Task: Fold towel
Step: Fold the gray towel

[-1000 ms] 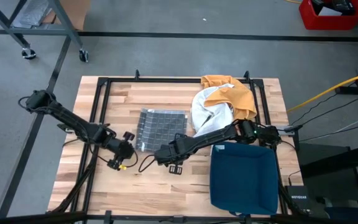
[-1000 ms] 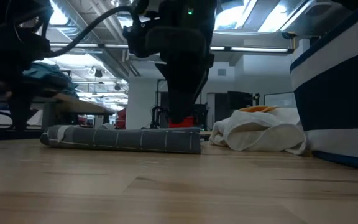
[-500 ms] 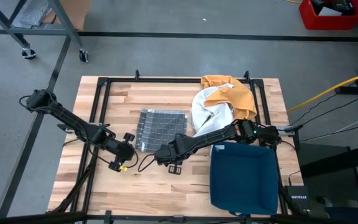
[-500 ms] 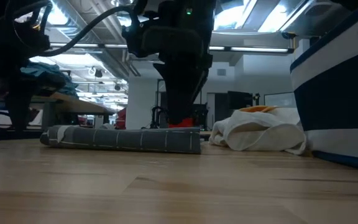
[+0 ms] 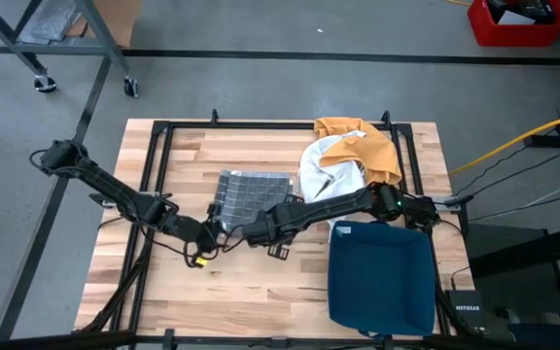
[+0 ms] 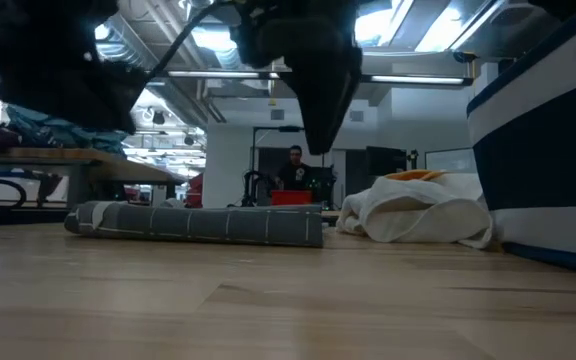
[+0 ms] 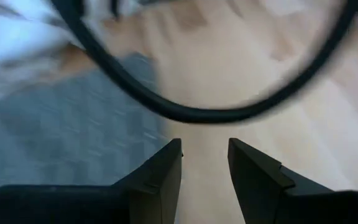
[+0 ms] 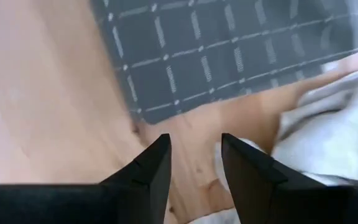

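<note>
The grey checked towel (image 5: 251, 198) lies folded flat on the wooden table; the low view shows it as a low roll (image 6: 198, 222). My left gripper (image 5: 208, 234) hovers just off the towel's near left corner, narrowly open (image 7: 204, 163), with the grey towel (image 7: 67, 124) beside its fingers. My right gripper (image 5: 252, 234) hangs over the towel's near edge, narrowly open (image 8: 196, 155), and the towel's corner (image 8: 143, 115) lies just ahead of it. In the low view the right gripper (image 6: 320, 140) hangs clear above the table.
A white and orange cloth pile (image 5: 346, 157) lies right of the towel, and its white cloth (image 8: 328, 130) comes close to the right fingers. A blue bin (image 5: 381, 277) stands at the near right. A black cable (image 7: 216, 112) loops in front of the left gripper. A person (image 6: 294, 165) stands far behind the table.
My left gripper has moved toward the table's right, up to the towel's near left corner. My right gripper has risen and shifted toward the far edge, over the towel's near edge. The towel has stayed where it was.
</note>
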{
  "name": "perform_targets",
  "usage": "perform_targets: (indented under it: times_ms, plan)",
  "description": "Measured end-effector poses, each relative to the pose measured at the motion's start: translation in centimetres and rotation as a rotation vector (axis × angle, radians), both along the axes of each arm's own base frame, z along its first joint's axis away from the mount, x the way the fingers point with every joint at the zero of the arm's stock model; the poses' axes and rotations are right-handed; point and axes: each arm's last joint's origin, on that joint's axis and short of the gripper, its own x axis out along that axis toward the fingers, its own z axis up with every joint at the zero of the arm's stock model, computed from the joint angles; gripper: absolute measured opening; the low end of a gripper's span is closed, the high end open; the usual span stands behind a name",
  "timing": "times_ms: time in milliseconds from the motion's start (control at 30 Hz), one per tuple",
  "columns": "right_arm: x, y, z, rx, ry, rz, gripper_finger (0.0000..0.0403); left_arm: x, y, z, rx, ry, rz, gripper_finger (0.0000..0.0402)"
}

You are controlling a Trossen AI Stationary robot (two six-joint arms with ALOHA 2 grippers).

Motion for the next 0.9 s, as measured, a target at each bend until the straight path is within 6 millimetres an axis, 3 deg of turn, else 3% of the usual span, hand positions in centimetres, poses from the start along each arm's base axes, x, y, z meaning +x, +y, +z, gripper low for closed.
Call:
perform_targets:
  times_ms: [267, 500, 767, 900]
  plan:
    - [0.5, -0.5, 2.3, -0.067, -0.098, -0.010, 0.0143, 1.0, 2.1, -0.3, 0.084, 0.001, 0.110, 0.0122]
    - [0.5, -0.5, 4.1, -0.086, -0.176, -0.014, 0.0143, 3.2, 3.8, -2.8, 0.085, 0.064, 0.217, 0.0118]
    - [0.1, -0.6, 5.0, -0.083, -0.189, -0.015, 0.0143, 5.8, 4.4, -4.0, 0.053, -0.070, 0.252, 0.0061]
    - [0.1, -0.6, 5.1, -0.084, -0.190, -0.015, 0.0143, 6.2, 5.2, -4.8, 0.068, -0.053, 0.280, 0.0026]
